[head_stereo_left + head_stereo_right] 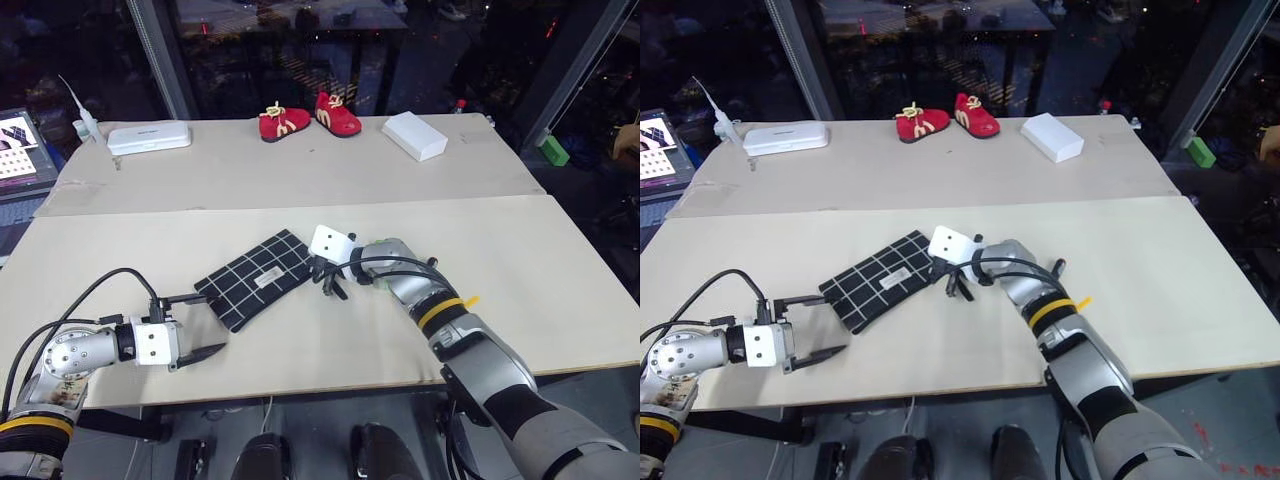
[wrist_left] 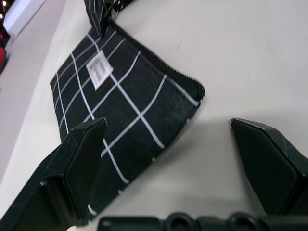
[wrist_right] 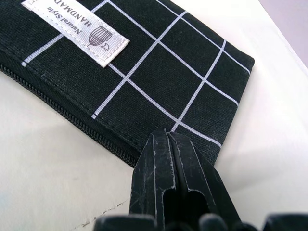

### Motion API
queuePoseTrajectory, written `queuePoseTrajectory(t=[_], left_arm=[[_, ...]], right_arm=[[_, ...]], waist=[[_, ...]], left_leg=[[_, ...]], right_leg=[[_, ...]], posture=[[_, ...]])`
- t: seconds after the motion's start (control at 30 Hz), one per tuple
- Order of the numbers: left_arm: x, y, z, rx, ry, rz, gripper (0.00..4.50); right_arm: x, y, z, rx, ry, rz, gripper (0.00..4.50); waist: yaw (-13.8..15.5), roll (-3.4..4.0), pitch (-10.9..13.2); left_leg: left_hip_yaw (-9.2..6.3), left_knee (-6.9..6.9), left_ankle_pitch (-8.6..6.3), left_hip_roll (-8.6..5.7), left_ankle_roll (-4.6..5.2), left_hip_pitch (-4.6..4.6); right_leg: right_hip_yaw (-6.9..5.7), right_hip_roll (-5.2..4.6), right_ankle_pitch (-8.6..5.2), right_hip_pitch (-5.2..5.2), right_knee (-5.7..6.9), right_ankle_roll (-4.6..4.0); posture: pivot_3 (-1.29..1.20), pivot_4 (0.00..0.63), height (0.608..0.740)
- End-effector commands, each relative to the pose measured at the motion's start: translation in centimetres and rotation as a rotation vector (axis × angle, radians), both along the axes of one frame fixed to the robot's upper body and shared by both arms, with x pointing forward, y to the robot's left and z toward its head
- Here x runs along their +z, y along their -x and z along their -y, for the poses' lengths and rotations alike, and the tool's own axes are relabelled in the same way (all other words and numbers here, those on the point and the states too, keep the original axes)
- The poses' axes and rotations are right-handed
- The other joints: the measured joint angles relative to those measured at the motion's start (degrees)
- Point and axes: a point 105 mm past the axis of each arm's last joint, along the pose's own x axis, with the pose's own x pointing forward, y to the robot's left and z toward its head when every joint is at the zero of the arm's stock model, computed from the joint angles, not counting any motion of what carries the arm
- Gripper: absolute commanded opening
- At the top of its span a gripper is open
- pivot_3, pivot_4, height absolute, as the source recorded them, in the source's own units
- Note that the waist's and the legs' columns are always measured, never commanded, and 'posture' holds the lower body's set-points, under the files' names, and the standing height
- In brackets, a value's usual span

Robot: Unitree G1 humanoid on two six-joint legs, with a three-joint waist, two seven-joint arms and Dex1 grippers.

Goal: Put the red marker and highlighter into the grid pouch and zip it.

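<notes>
Two silver-grey metal robot arms with black joint segments, a yellow band around each forearm, black cables looping over both wrists, white block housings behind the grippers, left gripper (image 1: 196,325) and right gripper (image 1: 330,283) each with two black tapered fingers

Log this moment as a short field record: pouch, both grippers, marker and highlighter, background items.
pouch: grid pouch lies flat on the table, label up, zipper looks closed along the visible edge
left gripper: left gripper open, at the pouch's near corner, not gripping it
right gripper: right gripper shut, tips at the pouch's far end by the zipper edge
marker, highlighter: not seen on the table; whether inside the pouch cannot be told
background: red shoes, white boxes
</notes>
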Motion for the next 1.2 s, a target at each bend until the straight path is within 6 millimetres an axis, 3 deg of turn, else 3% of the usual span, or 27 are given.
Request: queuePoseTrajectory(t=[0.03,0.3,0.57,0.9,1.0,1.2], left_arm=[[0.0,-0.7,-0.1,-0.007,-0.033,0.04,4.5],[0.1,-3.3,2.0,-0.027,-0.006,0.17,4.5],[0.3,-3.4,4.0,-0.082,0.042,0.189,4.5],[1.0,-3.8,4.3,-0.076,0.039,0.193,4.5],[1.1,-3.9,4.3,-0.071,0.045,0.184,3.83],[1.2,-4.0,4.1,-0.068,0.039,0.173,1.44]], right_arm=[[-1.2,-0.2,1.0,-0.04,0.037,-0.031,0.02],[-1.1,-0.1,0.9,-0.042,0.024,-0.036,0.02],[-0.9,-0.3,1.0,-0.05,0.023,-0.033,0.02],[-1.0,-0.5,1.2,-0.061,0.026,-0.034,0.02],[-1.0,-0.5,1.2,-0.065,0.023,-0.034,0.0],[-1.0,-0.6,1.4,-0.074,0.021,-0.034,0.0]], waist=[[-0.01,0.0,0.0],[0.17,0.01,-0.01],[0.17,0.01,-0.01],[0.2,0.01,-0.01],[0.18,0.01,-0.01],[0.12,0.01,-0.01]], left_leg=[[-0.01,0.0,0.0,0.0,0.0,0.01],[-0.01,0.0,0.0,-0.03,0.01,-0.01],[-0.02,0.0,0.0,-0.02,0.01,-0.06],[-0.05,0.0,0.0,-0.02,0.01,-0.1],[-0.06,0.0,0.0,-0.02,0.01,-0.09],[-0.07,0.0,0.0,-0.01,0.01,-0.1]], right_leg=[[0.0,0.0,0.0,0.01,0.0,0.0],[-0.02,-0.01,0.0,0.02,-0.01,0.01],[-0.03,-0.02,0.0,0.0,-0.02,0.01],[-0.05,-0.02,0.0,-0.01,-0.03,0.01],[-0.05,-0.02,0.0,-0.01,-0.03,0.02],[-0.05,-0.01,0.0,-0.02,-0.04,0.02]], posture=[[0.0,0.15,0.74],[0.0,0.15,0.74],[0.0,0.15,0.74],[0.0,0.15,0.74],[0.0,0.15,0.74],[0.0,0.15,0.74]])
